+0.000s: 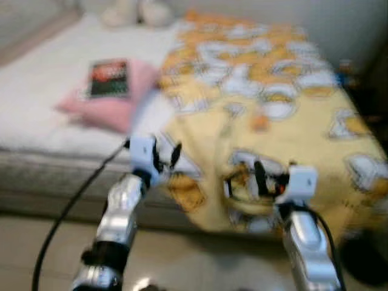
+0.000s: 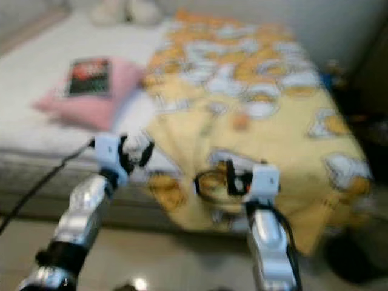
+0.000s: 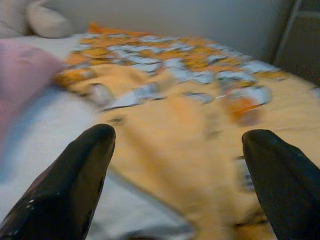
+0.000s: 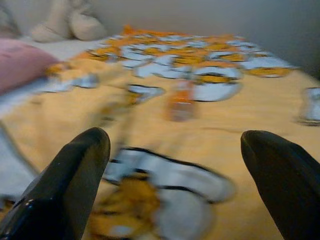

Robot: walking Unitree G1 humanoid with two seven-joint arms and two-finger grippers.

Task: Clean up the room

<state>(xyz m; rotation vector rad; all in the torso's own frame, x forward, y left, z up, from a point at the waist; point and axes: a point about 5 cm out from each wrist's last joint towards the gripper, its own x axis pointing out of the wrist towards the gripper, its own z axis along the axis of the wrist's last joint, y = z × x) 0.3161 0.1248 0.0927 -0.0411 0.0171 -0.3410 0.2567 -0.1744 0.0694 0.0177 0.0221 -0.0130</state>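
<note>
A yellow blanket (image 1: 273, 103) with orange and white cartoon prints covers the right part of a bed and hangs over its near edge. A pink pillow (image 1: 112, 97) lies on the white sheet to the left, with a dark book (image 1: 109, 79) on top of it. My left gripper (image 1: 165, 156) is open at the bed's near edge, by the blanket's left border. My right gripper (image 1: 245, 180) is open in front of the hanging blanket. A small orange object (image 4: 181, 102) rests on the blanket. All views are blurred.
The white mattress (image 1: 42, 79) stretches to the left. A pale plush toy (image 4: 65, 22) sits at the head of the bed by the wall. Dark furniture (image 1: 364, 79) stands to the right of the bed. A black cable (image 1: 73, 203) trails from my left arm over tiled floor (image 1: 182, 254).
</note>
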